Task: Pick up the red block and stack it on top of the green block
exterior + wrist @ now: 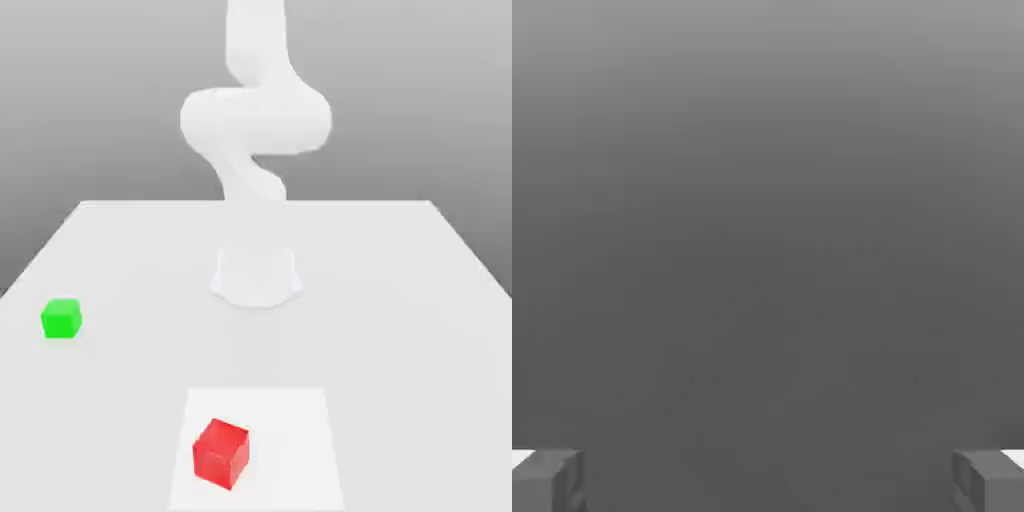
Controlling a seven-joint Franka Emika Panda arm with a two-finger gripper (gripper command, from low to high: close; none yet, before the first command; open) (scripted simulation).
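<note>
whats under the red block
The red block sits on a lighter square patch of the white table. Nothing else shows beneath it; the contact area itself is covered by the block.

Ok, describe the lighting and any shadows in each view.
Exterior view: flat, even light; the red block and green block cast no clear shadows on the table, and the arm looks washed out. Hand view: a smooth grey gradient behind the gripper, no glare.

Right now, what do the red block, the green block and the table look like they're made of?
The red block: probably hard plastic or painted wood, with smooth, evenly coloured faces and crisp edges, slightly glossy. The green block: the same look, flat bright colour, no grain or texture. The table: a matte white slab, laminate perhaps, without reflections. These are simulator renders, so materials are guesses.
</note>
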